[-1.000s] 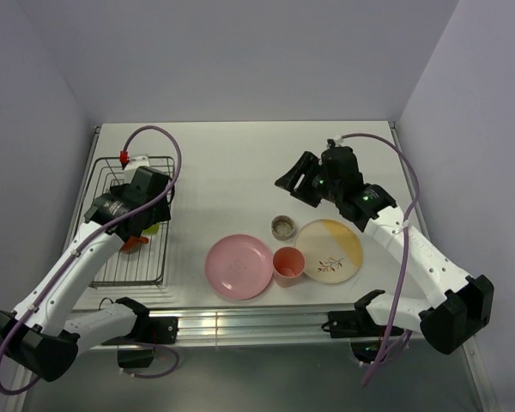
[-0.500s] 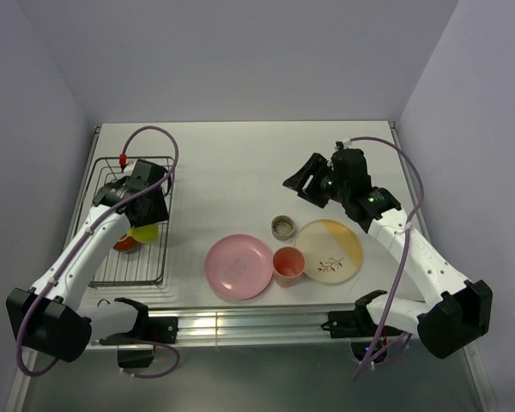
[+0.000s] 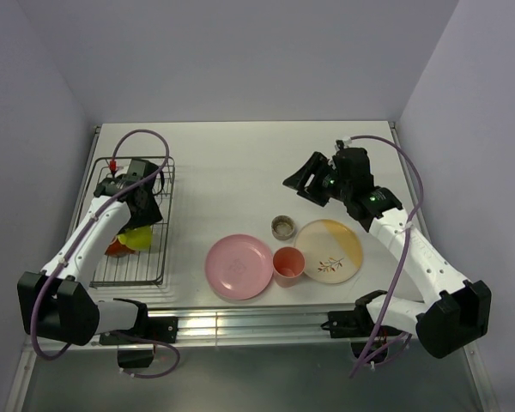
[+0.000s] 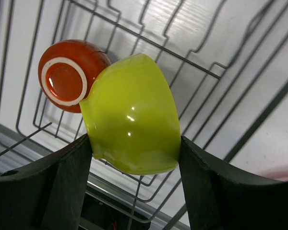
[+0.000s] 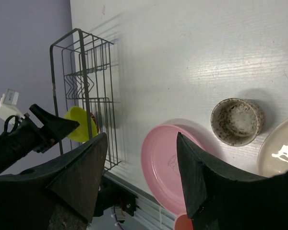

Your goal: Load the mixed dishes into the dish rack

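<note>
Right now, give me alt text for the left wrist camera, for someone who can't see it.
A lime-green bowl, tipped on its side, is clamped between the dark fingers of the left pincer above the wire dish rack. A red-orange mug lies beside it in the rack, base toward the camera.

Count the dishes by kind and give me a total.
Plates: 2, round pink plate and cream-and-orange plate with leaf sprig
Cups: 2, salmon-pink cup and small grey-tan cup
Mugs: 1, dark red-orange mug
Bowls: 1, lime-green bowl
Total: 6
</note>
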Available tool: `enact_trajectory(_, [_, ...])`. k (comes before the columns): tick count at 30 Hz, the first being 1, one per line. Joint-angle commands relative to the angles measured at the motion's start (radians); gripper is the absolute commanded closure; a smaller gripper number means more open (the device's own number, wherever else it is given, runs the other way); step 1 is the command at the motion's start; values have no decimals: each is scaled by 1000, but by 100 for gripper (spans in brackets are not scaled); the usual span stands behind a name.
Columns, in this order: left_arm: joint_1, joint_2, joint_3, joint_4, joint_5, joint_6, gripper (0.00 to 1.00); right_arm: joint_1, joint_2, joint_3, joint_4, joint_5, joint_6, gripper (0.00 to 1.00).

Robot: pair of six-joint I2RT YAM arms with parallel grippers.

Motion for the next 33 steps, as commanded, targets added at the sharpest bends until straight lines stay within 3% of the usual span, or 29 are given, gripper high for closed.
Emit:
enact_trajectory(1, [14, -24, 14, -53, -94, -69, 100, -15, 10, -7, 56, -39, -28, 33])
enact_trajectory(15, [-50, 169, 68, -141, -222, -164, 98, -20, 19, -44, 54, -55, -94, 33])
enact_trajectory(18, [-63, 180, 70, -125, -207, -159, 74, -18, 30, -39, 37, -50, -132, 32])
enact_trajectory(19, [-66, 174, 67, -119, -207, -159, 56, -18, 32, -38, 25, -47, -149, 32])
enact_trajectory(20, [-69, 171, 67, -116, -208, -162, 46, -18, 33, -36, 19, -43, -159, 31])
enact_trajectory(22, [-70, 160, 68, -110, -208, -156, 30, -18, 32, -39, 7, -29, -177, 30])
enact_trajectory(24, [-70, 154, 70, -101, -202, -152, 23, -18, 27, -41, 2, -21, -185, 30])
enact_trajectory(25, [-70, 146, 70, -98, -200, -147, 6, -18, 25, -42, -3, -15, -192, 30])
enact_trajectory(27, [-70, 143, 70, -90, -193, -141, 1, -15, 21, -42, -13, -10, -200, 29])
enact_trajectory(33, [-73, 111, 86, -90, -196, -138, 1, 2, 18, -30, -68, 31, -237, 29])
